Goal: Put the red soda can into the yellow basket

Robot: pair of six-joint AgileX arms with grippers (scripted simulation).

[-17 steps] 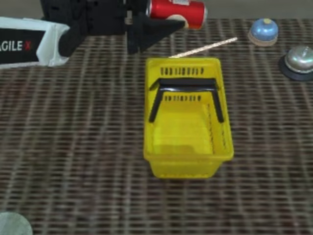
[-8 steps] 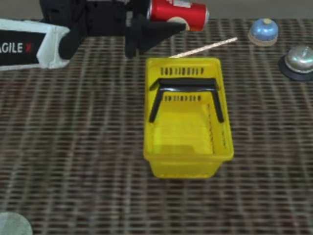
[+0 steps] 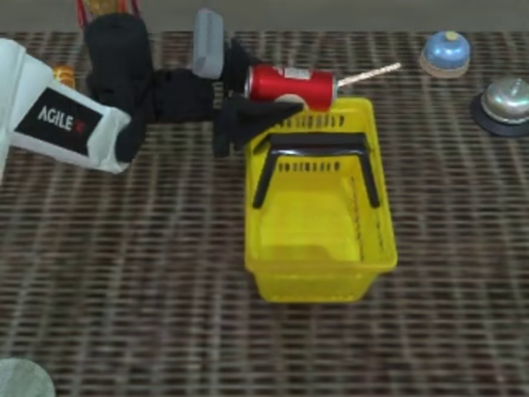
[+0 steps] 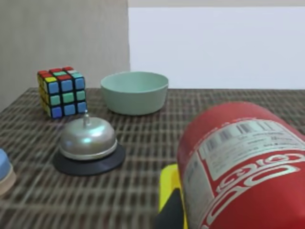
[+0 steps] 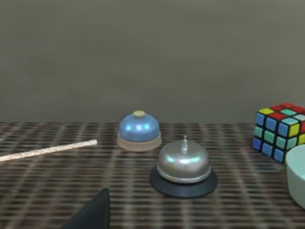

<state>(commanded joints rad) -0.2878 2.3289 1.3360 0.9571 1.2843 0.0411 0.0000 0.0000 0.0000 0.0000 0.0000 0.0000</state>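
Carrying step, item by item. Left tool [image 3: 269, 112] — closed around the red soda can [image 3: 291, 87], which lies on its side in the grip, silver end toward the top view's left, held above the far rim of the yellow basket [image 3: 318, 273]. From above, the can overlaps that rim and the slotted end wall; I judge it not yet over the open floor of the basket. The left wrist view fills with the can's label [image 4: 243, 162], with a corner of yellow just under it.

Yellow basket — upright near the middle of the desk [image 3: 124, 273], black handles [image 3: 314, 149] folded across its far half, nothing inside that I can see.

Right arm — parked out of the top view; only a dark tip shows in its wrist view, so I cannot tell how its tool stands.

Bystanders, all well apart from the work: blue bell [image 3: 445, 51], silver bell [image 3: 506, 101] on a black base, a thin pale stick [image 3: 369, 76] lying just beyond the can, a colour cube [image 4: 61, 90] and a green bowl [image 4: 134, 91] seen from the left wrist.

Step in hand: transport to the basket, nearly done. Next move, as I read it: bring the can further over the open near half, past the handles, lower a little, then let go. Risk: releasing here could land the can on the rim or the handles and roll it out.
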